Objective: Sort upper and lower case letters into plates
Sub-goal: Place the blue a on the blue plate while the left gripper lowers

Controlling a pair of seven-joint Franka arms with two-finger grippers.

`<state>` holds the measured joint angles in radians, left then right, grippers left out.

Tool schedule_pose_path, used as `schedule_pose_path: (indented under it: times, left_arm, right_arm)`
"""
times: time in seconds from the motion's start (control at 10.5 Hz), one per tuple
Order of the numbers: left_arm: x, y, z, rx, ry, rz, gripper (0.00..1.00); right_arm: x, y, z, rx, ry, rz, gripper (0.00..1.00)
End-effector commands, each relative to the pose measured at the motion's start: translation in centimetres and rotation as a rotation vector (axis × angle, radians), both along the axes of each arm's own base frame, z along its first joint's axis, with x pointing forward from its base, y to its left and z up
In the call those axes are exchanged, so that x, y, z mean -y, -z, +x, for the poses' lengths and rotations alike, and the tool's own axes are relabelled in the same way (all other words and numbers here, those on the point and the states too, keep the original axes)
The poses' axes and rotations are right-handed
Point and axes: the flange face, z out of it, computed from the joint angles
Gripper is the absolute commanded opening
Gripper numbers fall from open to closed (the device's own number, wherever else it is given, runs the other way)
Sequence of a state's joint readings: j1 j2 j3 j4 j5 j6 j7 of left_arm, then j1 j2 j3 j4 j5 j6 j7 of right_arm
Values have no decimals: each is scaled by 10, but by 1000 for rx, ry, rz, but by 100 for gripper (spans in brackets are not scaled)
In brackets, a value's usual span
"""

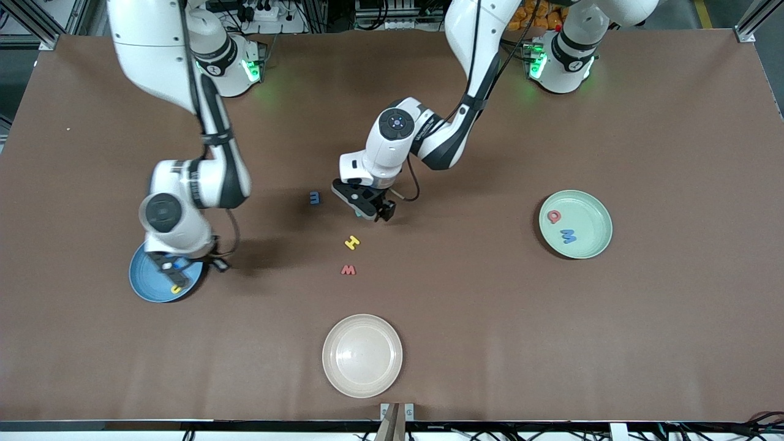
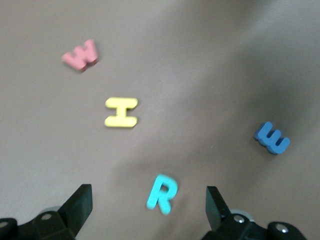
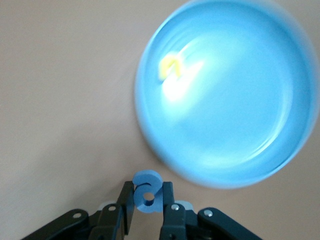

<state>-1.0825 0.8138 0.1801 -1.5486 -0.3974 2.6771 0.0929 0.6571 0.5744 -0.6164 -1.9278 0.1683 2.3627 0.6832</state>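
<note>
Blue letter a (image 3: 147,192) sits pinched in my right gripper (image 3: 146,202) over the blue plate (image 1: 142,283), which holds a yellow letter (image 3: 170,67). Next I release there. My left gripper (image 2: 149,206) hangs wide over the teal R (image 2: 162,193), the yellow H (image 2: 121,112) at its eleven o'clock.

Plates: three. One blue plate (image 1: 144,286), one green plate (image 1: 589,237), one cream plate (image 1: 362,355).

Letters: eight visible.
- Loose on the bench (image 1: 612,343): four. A blue letter (image 1: 314,198), a yellow letter (image 1: 351,242), a red letter (image 1: 348,269) and a teal letter (image 2: 162,193), the last seen whole only in the left wrist view.
- In the green plate: two, one red (image 1: 554,216), one blue (image 1: 568,236).
- In the blue plate: one, yellow (image 1: 176,288).
- Held off the bench: one, blue (image 3: 147,191).

By colour: three blue, two red, two yellow, one teal.

Arms: two, each with one tool.
</note>
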Motion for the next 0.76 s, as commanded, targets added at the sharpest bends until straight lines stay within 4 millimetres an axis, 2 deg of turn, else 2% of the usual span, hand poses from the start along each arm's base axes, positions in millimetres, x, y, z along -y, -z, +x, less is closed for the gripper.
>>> schedule_pose_path:
  times: [0.0,0.1,0.19,0.38,0.67]
  left_arm:
    - [16,14,0,91,147,-1,100]
    - [15,14,0,122,241,14,100]
    - [14,15,1,141,299,25,100]
    - [10,17,2,162,369,40,100]
    - [3,29,0,169,409,62,100]
  right_arm:
    - [62,-8,-2,-64,-55,-8,0]
    - [77,-8,-2,-71,-59,-6,33]
    - [78,-6,-2,-70,-58,-7,99]
    - [77,-10,2,-62,-62,-8,100]
    - [74,-8,2,-65,-68,-7,100]
